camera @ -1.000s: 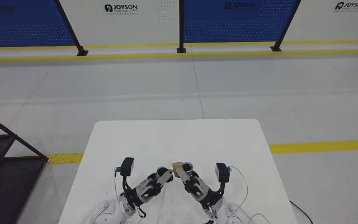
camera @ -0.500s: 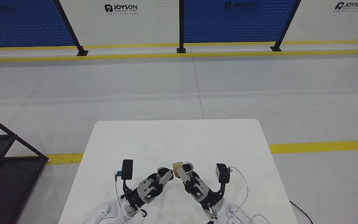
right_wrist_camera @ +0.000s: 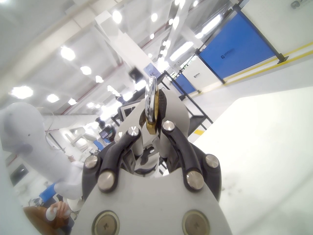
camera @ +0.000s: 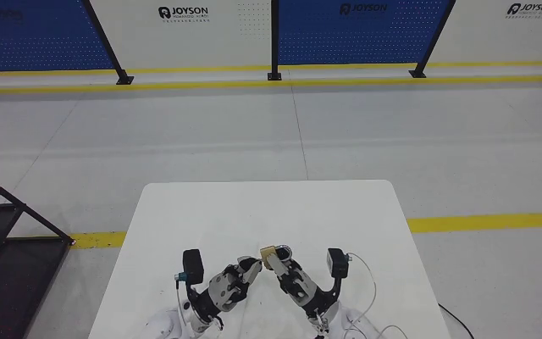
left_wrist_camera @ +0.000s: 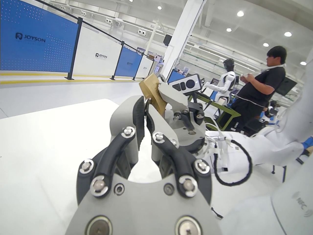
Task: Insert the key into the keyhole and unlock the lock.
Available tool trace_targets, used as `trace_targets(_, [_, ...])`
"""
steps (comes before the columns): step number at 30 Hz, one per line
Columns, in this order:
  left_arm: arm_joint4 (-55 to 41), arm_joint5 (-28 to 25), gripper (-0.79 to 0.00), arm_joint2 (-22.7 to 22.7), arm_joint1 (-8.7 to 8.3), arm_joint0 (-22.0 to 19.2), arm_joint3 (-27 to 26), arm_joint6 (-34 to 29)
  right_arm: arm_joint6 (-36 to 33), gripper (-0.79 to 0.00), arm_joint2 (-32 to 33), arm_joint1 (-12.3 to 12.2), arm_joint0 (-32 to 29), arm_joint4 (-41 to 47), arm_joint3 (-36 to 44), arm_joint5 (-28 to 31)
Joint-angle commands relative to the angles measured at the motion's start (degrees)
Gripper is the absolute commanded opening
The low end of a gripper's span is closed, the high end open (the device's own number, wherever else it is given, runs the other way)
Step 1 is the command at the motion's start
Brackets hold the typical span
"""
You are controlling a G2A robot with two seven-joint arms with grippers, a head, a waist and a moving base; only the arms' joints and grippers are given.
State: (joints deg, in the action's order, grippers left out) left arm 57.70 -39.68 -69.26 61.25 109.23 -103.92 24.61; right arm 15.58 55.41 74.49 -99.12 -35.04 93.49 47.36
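Note:
A brass padlock [camera: 268, 252] with a silver shackle [right_wrist_camera: 150, 99] is held up over the front middle of the white table [camera: 271, 208]. My right gripper [camera: 276, 259] is shut on it, the brass body [right_wrist_camera: 151, 126] pinched between its fingers. My left gripper [camera: 252, 265] meets it from the other side, shut on a small silver key [left_wrist_camera: 146, 103]. In the left wrist view the key's tip touches the padlock [left_wrist_camera: 152, 89] at its lower end. The keyhole is hidden, so I cannot tell how far the key sits in it.
Both arms crowd the table's near edge. The far part of the table [left_wrist_camera: 49, 133] is bare. Blue and white barrier panels [camera: 356, 30] stand across the floor beyond. A person [left_wrist_camera: 261, 84] stands off to the side, away from the table.
The left arm's wrist has turned a little in place. The padlock and the right gripper have stayed in place.

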Motion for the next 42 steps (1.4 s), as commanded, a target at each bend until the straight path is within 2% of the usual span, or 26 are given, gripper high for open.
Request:
trace_targets(1, [2.6,1.9,-0.785,0.0,0.07,0.3,-0.2,1.5,0.0,-0.785,0.1,0.0,-0.1,0.0,0.0,-0.1])
trace_targets(12, [9.3,6.2,-0.785,0.8,0.29,0.8,-0.4,6.5,-0.1,-0.785,0.4,-0.2,-0.5,0.1,0.5,-0.5])
trace_targets(23, [11.7,8.4,-0.785,1.3,0.34,0.9,-0.7,7.0,-1.2,-0.785,0.2,-0.4,-0.5,0.0,0.9,-1.9])
trace_targets(42, [23.6,19.0,-0.785,2.3,0.52,0.9,-0.1,13.0,-1.8,-0.785,0.0,-0.6,-0.6,0.5,1.2,-2.5])
